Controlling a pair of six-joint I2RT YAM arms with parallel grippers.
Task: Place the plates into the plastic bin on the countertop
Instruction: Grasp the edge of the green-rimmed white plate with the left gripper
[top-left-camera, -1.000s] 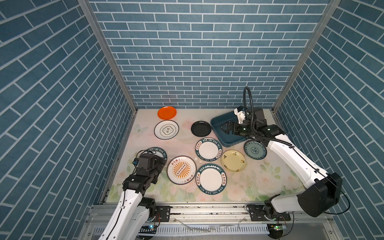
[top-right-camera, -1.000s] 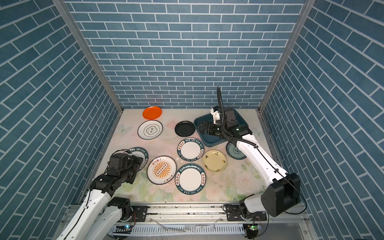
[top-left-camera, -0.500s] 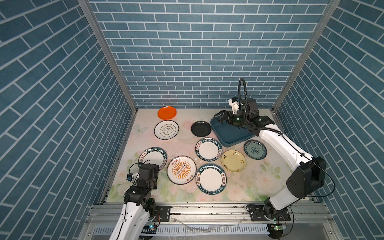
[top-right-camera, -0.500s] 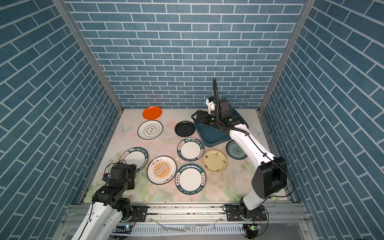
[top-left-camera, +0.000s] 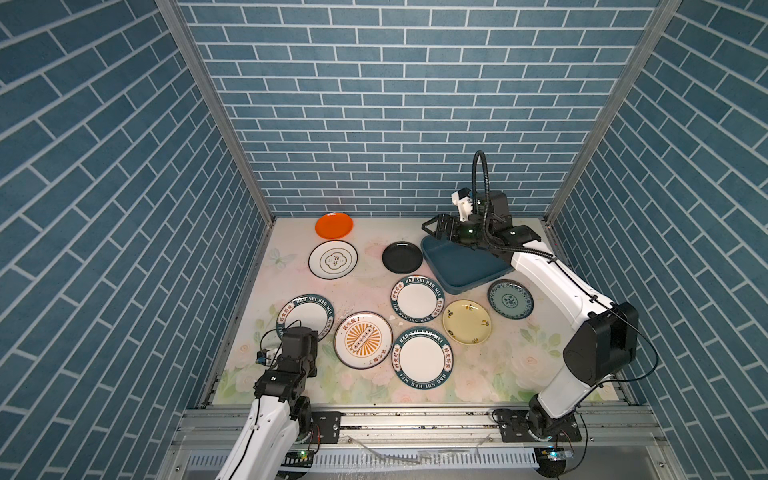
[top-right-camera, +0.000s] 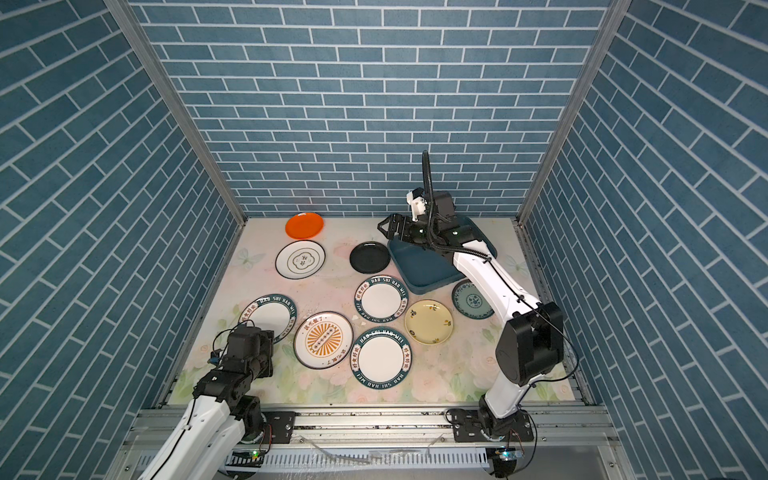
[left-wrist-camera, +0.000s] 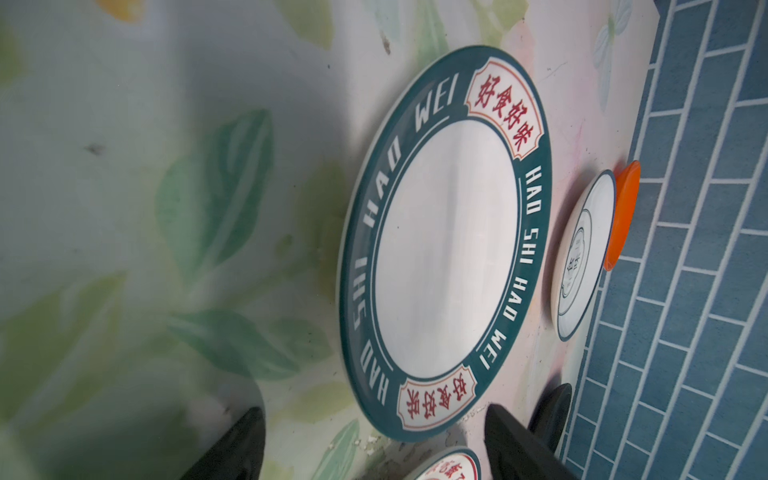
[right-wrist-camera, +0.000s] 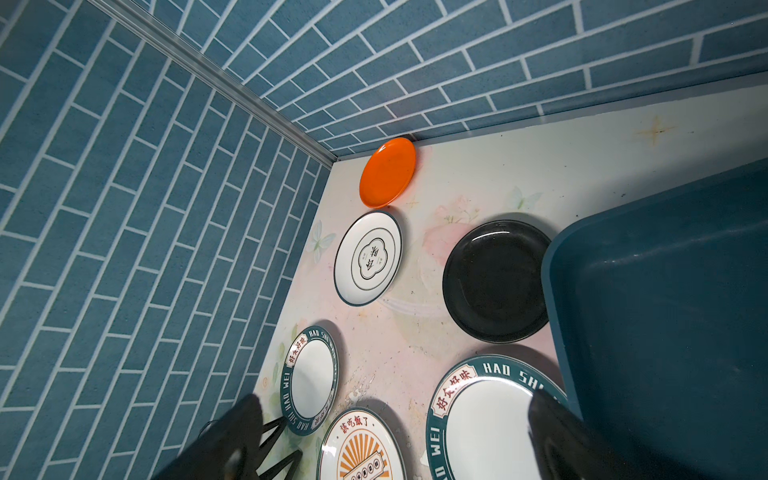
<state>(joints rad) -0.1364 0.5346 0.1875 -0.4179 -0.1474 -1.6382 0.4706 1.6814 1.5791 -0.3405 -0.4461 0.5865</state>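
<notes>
Nearly at the rim: left gripper faces the nearest plate

Your left gripper (left-wrist-camera: 374, 409), jaws spread and holding nothing, sits low at the near edge of the lettered plate (top-left-camera: 306, 313) on the left of the countertop (top-left-camera: 365, 284). The plate lies straight ahead of it, toward the back wall (top-left-camera: 395, 124). Your right gripper (top-left-camera: 432, 223), likewise wide and empty, hovers over the back-left corner of the plastic bin (top-left-camera: 461, 266), well apart at back right. Being round, the plate offers no long axis, and the left gripper is plainly the nearer. All nine plates in view lie outside the bin.

9 plates (top-left-camera: 417, 300) lie on the table (top-left-camera: 368, 286) outside the bin (top-left-camera: 461, 266): 1 just left of it, 2 just before it, 6 farther before or left.
</notes>
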